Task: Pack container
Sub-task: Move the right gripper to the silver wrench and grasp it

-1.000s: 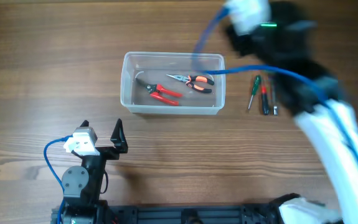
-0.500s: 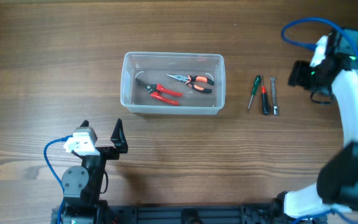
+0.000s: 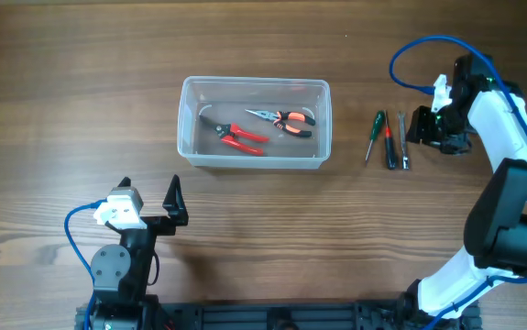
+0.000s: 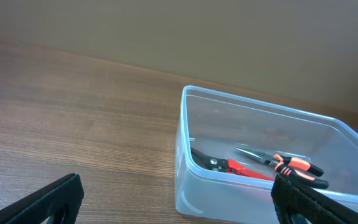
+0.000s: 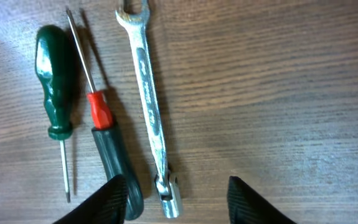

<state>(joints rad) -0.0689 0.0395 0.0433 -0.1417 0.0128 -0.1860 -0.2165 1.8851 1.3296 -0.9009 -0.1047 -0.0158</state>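
Work surface is a table (image 3: pixel 61 110) with a brown wood-grain finish marked by darker streaks. A plain beige wall (image 4: pixel 228 31) stands beyond its far edge. Lighting is even, shadows soft.

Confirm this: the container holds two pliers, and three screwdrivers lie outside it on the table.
Wrong on one count. Only two are screwdrivers, the green screwdriver and the red-and-dark screwdriver; the third tool is a metal wrench, as the right wrist view shows. The container does hold two pliers, and all three lie outside it on the table.
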